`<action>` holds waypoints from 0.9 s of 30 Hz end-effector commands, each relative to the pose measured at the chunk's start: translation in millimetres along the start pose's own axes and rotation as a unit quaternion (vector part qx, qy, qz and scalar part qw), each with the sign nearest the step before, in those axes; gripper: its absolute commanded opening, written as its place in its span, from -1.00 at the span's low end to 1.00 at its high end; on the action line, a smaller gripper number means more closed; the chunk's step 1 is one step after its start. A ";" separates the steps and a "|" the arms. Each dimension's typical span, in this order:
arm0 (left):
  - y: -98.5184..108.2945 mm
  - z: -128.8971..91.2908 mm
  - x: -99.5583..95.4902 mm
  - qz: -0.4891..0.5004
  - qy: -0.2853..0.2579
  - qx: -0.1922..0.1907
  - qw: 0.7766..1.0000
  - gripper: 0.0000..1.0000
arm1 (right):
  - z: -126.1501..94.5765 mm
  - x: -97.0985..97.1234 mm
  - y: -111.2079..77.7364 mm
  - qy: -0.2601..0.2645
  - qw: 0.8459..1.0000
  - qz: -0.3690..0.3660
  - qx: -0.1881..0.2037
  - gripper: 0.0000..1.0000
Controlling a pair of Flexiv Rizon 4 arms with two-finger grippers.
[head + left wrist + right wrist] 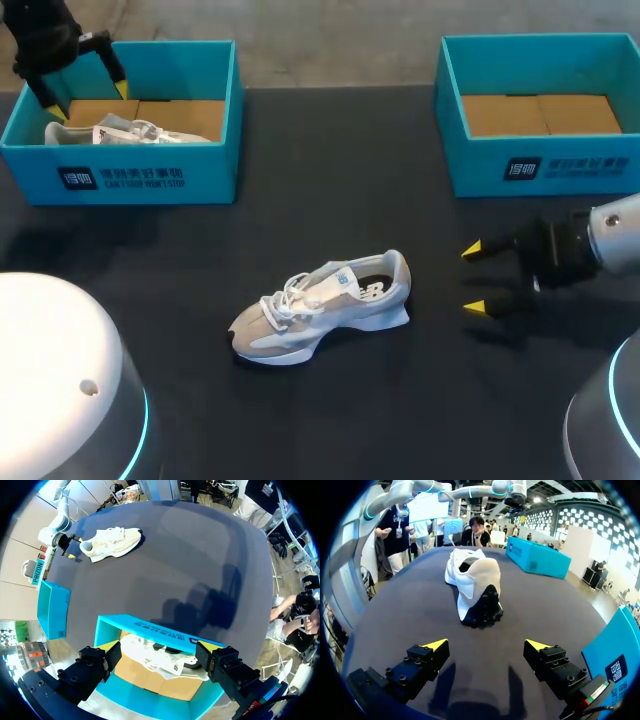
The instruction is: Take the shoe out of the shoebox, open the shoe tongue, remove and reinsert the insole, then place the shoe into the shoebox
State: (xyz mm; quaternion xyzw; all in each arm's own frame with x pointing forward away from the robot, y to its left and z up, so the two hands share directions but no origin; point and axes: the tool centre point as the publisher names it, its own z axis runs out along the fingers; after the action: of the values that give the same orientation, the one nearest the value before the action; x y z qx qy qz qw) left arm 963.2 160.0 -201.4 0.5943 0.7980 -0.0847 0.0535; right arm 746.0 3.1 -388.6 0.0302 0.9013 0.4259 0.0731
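Right hand (pixel 478 278): fingers wide apart, nothing between them. It sits low over the table (pixel 330 180), right of centre, tips pointing left at the shoe (pixel 320 305). Right wrist view agrees: hand (pixel 486 645) spread, shoe (pixel 475 582) straight ahead of it, heel and dark outsole facing the tips, a clear gap of bare table between, no contact.

The shoe is out on the table at mid-table, upright on its sole, toe to my left, heel toward the right hand, laces tied, tongue down. It's light grey and white.

Right shoebox (pixel 540 110) is at the far right, behind the right hand and well apart from the shoe; the brown cardboard floor is showing.

Left hand (pixel 88 100): fingers also apart, clamped on nothing. It's over the back left corner of the left shoebox (pixel 120 170) at the far left. In the left wrist view the hand (pixel 160 660) looks down into that box (pixel 150 627), with a second shoe (pixel 150 652) lying inside below and between the fingers. Can't tell if a tip touches it. In the head view the second shoe (pixel 125 130) lies along the box's front wall.

The shoe on the table (pixel 112 541) is well away from the left hand, across the table.
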 end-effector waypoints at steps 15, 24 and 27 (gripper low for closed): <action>0.3 -0.1 0.0 0.001 0.000 0.000 1.000 1.00 | 44.0 -21.2 19.1 0.052 0.998 -0.026 -0.002 1.00; 0.3 -0.1 0.0 0.001 0.000 0.000 1.000 1.00 | 60.8 -20.1 30.7 0.080 0.996 -0.037 -0.009 1.00; 0.3 -0.1 0.0 0.001 0.000 0.000 1.000 1.00 | 64.6 -18.6 34.6 0.087 0.995 -0.039 -0.010 1.00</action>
State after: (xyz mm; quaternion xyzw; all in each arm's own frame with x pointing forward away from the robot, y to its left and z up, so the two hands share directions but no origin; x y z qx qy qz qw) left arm 963.2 160.0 -201.4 0.5943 0.7980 -0.0847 0.0535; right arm 768.9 65.8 -399.1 -0.0402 0.8993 0.4352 0.0183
